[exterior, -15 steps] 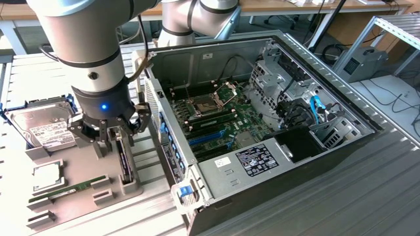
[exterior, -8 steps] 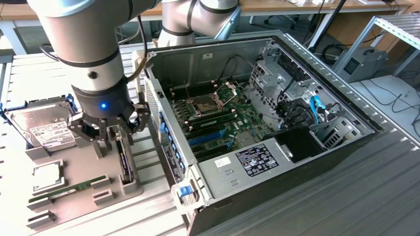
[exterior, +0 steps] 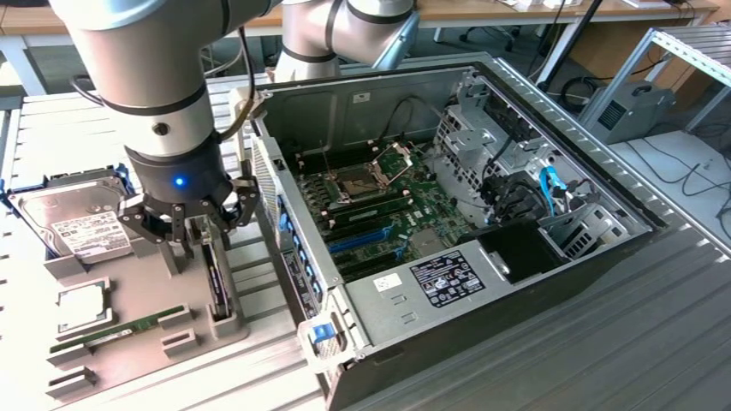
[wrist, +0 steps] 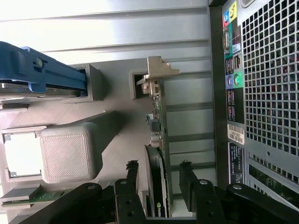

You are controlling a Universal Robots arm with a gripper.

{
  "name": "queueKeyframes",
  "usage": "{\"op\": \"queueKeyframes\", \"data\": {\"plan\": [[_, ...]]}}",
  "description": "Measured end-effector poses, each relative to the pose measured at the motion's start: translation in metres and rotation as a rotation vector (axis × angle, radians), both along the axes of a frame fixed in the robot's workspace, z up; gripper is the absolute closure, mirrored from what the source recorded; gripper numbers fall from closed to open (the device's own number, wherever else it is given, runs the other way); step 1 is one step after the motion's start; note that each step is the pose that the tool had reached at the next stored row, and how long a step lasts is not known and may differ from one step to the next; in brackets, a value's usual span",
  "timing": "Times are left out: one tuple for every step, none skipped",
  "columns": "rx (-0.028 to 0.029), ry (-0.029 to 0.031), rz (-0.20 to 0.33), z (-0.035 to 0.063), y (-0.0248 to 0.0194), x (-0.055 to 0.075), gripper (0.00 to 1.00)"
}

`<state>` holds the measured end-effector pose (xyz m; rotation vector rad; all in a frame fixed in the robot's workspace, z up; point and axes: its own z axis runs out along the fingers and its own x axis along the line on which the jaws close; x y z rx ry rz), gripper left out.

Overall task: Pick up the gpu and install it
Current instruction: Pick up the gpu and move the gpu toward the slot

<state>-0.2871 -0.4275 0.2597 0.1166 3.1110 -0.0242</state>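
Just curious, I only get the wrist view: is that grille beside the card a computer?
Observer: Yes, a case lying on its side with the lid off and the board inside showing.
Visitor: Any room in there for the card?
Observer: Blue slots on the board look bare, to the exterior view's right of the gpu.
Visitor: And the blue thing past it?
Observer: It holds a hard drive with a white label, at the exterior view's left of the tool.
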Motion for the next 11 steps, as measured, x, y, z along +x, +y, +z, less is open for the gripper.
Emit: {"op": "queueKeyframes", "data": {"plan": [[-0.0001,0.0,0.0,-0.0006,0.0004,0.0,0.52],[0.0,0.0,0.0,-0.0011,0.0007,-0.0001,0.52],[0.0,0.0001,0.0,-0.0023,0.0008,-0.0002,0.52],[-0.0001,0.0002,0.0,-0.0028,0.0008,-0.0004,0.52],[0.0,0.0,0.0,-0.0033,0.0009,-0.0006,0.52],[0.0,0.0,0.0,-0.0035,0.0008,-0.0008,0.52],[0.0,0.0,0.0,-0.0038,0.0008,-0.001,0.52],[0.0,0.0,0.0,-0.0041,0.0008,-0.0012,0.52],[0.0,0.0,0.0,-0.0045,0.0007,-0.0013,0.52],[0.0001,-0.0001,0.0,-0.005,0.0007,-0.0014,0.52],[0.0002,-0.0002,0.0,-0.0056,0.0008,-0.0014,0.52]]}}
